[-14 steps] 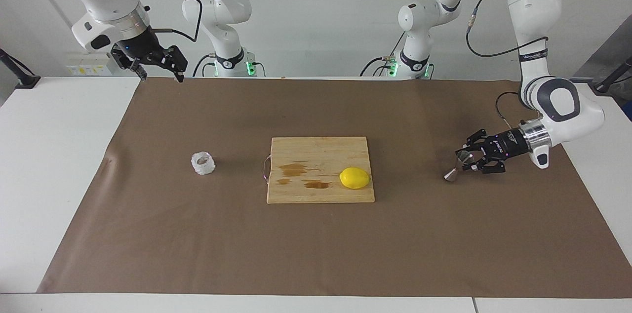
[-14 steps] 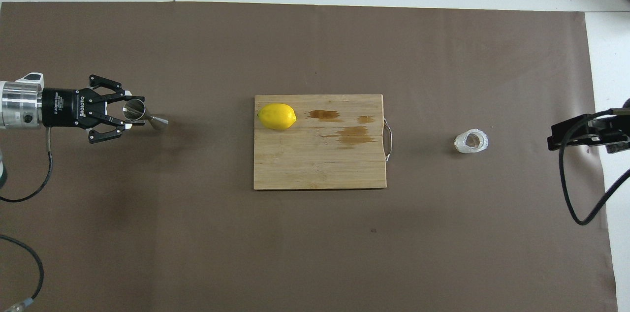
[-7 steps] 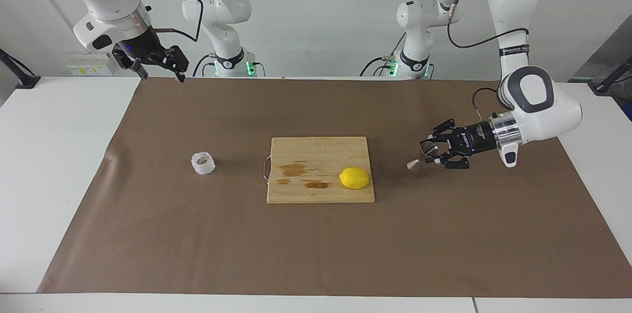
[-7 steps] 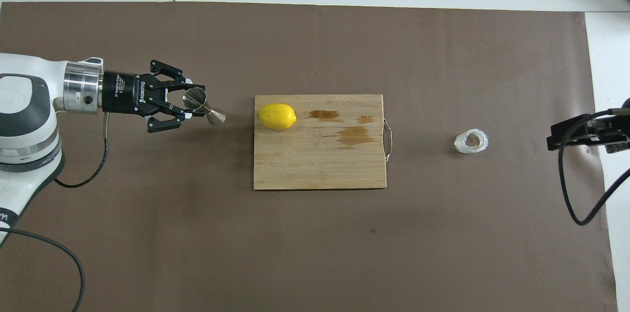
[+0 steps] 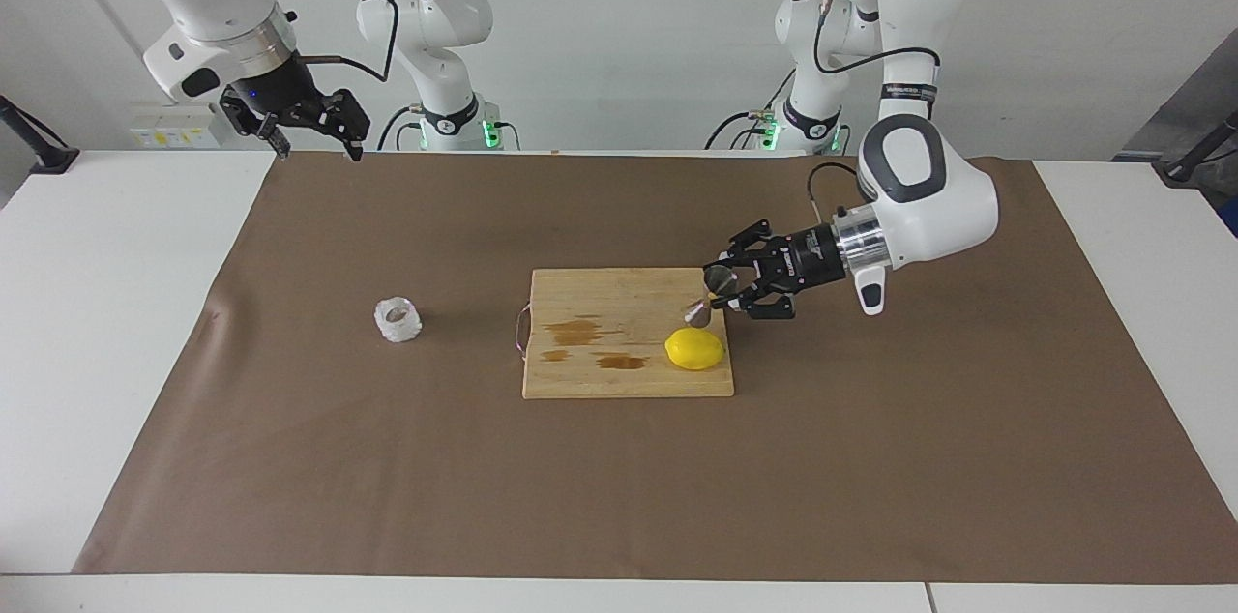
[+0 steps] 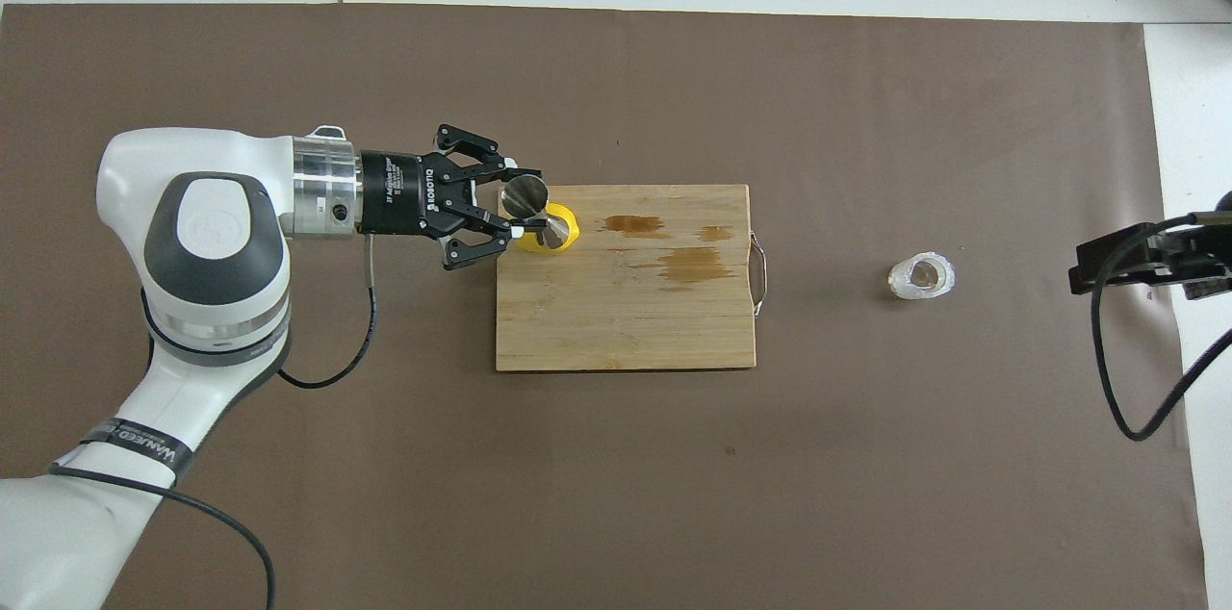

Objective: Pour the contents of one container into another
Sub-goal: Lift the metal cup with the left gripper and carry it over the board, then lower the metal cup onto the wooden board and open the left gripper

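The shiny steel hourglass jigger hangs tilted in the air, with my left gripper shut on it. It is over the end of the wooden cutting board toward the left arm, just above the lemon. The whitish knobbly glass cup stands on the brown paper beside the board's handle end, toward the right arm. My right gripper waits open and raised over the paper's right edge next to its base.
The board carries a few brown wet stains and a wire handle facing the cup. Brown paper covers most of the white table. A black cable loops at the right arm's end.
My left arm has carried the jigger from the left arm's end of the table sideways to the board and a little higher. The right arm and the cup have not moved.
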Available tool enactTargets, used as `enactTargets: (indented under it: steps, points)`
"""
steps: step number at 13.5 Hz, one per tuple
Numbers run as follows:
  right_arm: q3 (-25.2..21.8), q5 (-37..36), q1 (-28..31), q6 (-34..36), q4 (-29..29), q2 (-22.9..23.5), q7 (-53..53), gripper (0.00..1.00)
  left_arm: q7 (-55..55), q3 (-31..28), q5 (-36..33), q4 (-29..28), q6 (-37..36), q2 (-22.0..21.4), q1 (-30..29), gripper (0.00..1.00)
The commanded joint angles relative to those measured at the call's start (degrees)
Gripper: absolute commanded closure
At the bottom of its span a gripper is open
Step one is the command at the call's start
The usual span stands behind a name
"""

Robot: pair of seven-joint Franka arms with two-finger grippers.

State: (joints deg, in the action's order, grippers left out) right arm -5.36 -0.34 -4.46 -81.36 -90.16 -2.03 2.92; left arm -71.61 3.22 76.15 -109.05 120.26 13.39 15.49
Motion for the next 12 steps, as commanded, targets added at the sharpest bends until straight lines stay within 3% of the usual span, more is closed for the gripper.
enactTargets:
  steps: [1, 5, 12]
  points:
    - [0.4, 1.4, 0.9, 0.5, 0.0, -0.3, 0.6, 0.0, -1.3, -0.9, 5.4, -3.8, 8.6, -2.5, 6.4, 1.0]
    - [0.3, 1.4, 1.0, 0.6, 0.0, -0.3, 0.6, 0.0, -2.9, -0.9, 14.9, -4.4, 24.2, -2.0, 16.6, 1.0]
    - [0.4, 1.4, 0.9, 0.6, 0.0, -0.3, 0.6, 0.0, -2.7, -0.8, 21.7, -4.9, 33.4, -0.1, 22.8, 1.0]
